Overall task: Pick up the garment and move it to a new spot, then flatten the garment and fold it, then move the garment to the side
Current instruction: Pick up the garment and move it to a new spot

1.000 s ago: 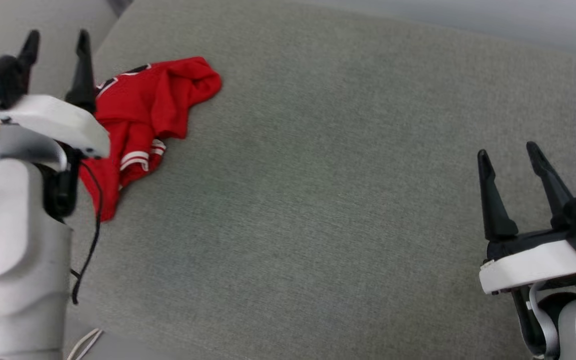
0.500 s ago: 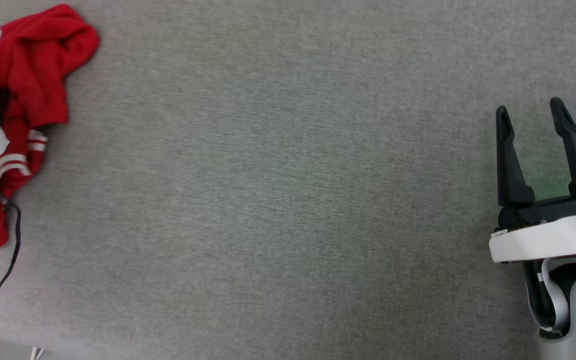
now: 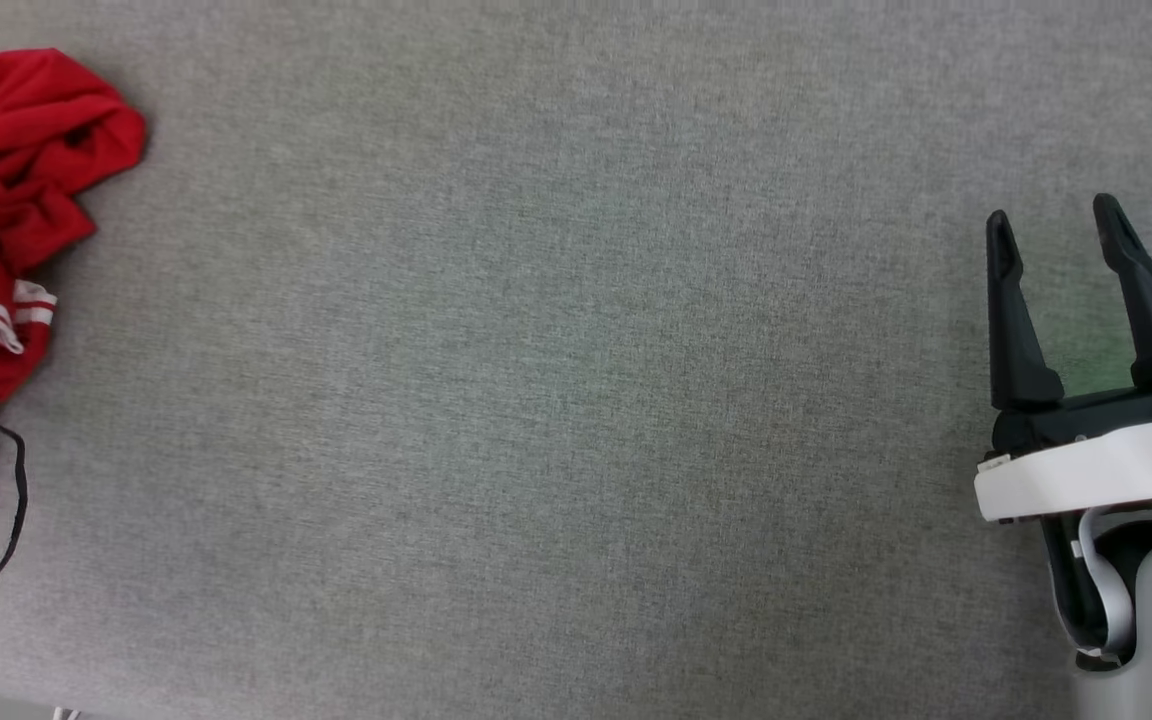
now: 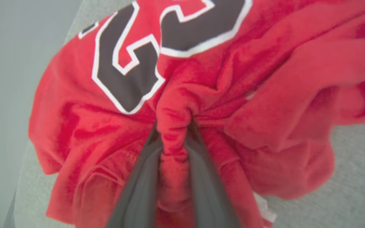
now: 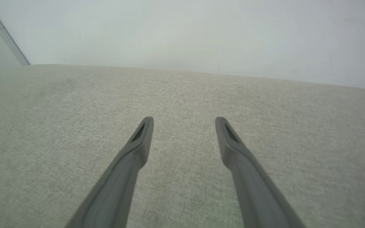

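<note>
– While the garment (image 3: 21, 150) is lying bunched at the grey surface's (image 3: 576, 400) left in the head view, which step is running?
– Pickup: in the left wrist view, the left gripper (image 4: 173, 133) is pinching a red fold; in the right wrist view, the right gripper (image 5: 185, 120) is hanging open, empty. Lifting is likely coming next.

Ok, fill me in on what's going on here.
The robot's left gripper is shut on a fold of the crumpled red shirt, near the left edge of the grey fabric surface. The right gripper is open and empty over bare fabric on the right. The shirt is not yet flattened or folded.
</note>
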You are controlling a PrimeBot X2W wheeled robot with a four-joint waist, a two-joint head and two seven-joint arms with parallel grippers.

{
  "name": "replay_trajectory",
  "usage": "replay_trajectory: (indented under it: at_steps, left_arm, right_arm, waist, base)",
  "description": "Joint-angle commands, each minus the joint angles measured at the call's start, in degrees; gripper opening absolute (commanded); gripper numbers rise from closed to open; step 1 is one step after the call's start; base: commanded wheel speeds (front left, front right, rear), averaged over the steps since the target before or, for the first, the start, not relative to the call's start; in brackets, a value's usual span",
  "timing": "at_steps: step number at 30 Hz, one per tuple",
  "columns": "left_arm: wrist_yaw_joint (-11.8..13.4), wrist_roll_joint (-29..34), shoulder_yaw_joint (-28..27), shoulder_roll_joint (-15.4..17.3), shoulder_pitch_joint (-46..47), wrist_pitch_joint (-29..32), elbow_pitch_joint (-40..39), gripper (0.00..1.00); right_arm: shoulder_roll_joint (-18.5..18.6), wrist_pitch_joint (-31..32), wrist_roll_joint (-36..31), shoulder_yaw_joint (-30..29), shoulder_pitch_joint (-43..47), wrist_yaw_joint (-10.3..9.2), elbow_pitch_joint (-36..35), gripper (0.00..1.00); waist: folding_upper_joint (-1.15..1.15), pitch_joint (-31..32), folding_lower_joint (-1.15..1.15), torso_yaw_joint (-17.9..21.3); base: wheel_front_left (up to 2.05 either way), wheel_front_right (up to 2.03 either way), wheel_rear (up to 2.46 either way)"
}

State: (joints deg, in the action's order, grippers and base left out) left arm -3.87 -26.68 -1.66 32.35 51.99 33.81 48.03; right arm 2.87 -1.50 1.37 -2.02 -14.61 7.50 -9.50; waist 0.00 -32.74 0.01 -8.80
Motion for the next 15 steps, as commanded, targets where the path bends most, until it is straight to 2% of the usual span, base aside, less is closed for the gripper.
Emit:
replay_trajectory:
  at_steps: [1, 8, 15]
  left_arm:
    - [0.39, 0.59, 0.28, 0.01, -0.72, -0.99, -0.30, 0.00]
    - [2.87, 4.93, 2.60, -0.82, 0.91, -12.85, -4.07, 0.00]
    - [3.01, 7.77, 5.34, -3.74, 2.52, -25.48, -7.65, 0.00]
  right_arm:
    - [0.02, -0.30, 0.06, -0.18, -0.48, -0.02, -0.01, 1.00]
    - [0.01, -1.04, 1.55, -0.98, 2.30, -0.02, 1.99, 1.00]
    - [0.00, -1.38, 4.05, -2.48, 5.97, -0.02, 3.59, 1.00]
  waist:
    - [0.00, 1.23, -0.01, -0.25]
    - [0.00, 9.03, -0.01, -0.40]
    - [0.00, 18.06, -0.01, 0.66]
  base:
    - [0.00, 0.00, 0.00]
    - [0.00, 0.00, 0.00]
    - [0.00, 0.00, 0.00]
